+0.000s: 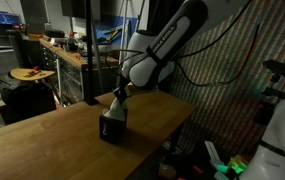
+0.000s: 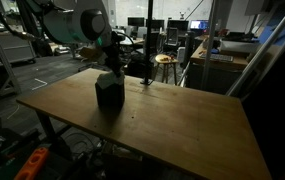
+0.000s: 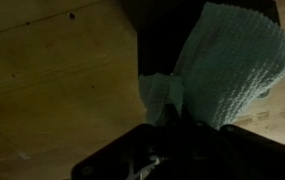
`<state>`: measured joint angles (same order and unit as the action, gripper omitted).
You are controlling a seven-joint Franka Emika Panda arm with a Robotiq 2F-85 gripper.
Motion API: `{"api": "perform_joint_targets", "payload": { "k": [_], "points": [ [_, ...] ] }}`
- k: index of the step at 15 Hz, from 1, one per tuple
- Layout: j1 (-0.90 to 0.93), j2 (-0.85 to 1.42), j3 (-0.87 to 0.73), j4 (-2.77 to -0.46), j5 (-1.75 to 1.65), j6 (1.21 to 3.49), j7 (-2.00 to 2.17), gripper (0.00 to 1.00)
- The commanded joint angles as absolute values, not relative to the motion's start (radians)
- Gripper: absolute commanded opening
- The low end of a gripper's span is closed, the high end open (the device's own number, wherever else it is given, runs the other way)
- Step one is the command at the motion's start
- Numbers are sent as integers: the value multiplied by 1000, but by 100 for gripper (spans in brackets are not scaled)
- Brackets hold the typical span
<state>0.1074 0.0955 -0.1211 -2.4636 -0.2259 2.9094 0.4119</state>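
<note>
My gripper (image 3: 167, 128) is clamped on a bunched corner of the cloth (image 3: 237, 60), just above the dark box (image 1: 112, 128) on the table (image 1: 42, 140). I judge the cloth light, soft and floppy, so a gathered fold should hold best.

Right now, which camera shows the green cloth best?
The wrist view: the green cloth fills its right side, weave clear, bunched up at the pincer. In both exterior views the cloth is only a small pale bunch; the dark box shows below the pincer.
</note>
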Motion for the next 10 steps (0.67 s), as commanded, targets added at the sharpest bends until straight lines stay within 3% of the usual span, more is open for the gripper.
{"api": "perform_joint_targets", "payload": {
  "k": [1,10],
  "points": [
    [92,141,-122,-2397,-208,2912,389,5],
    [91,196,-112,-2324,-217,2896,396,5]
  ]
}}
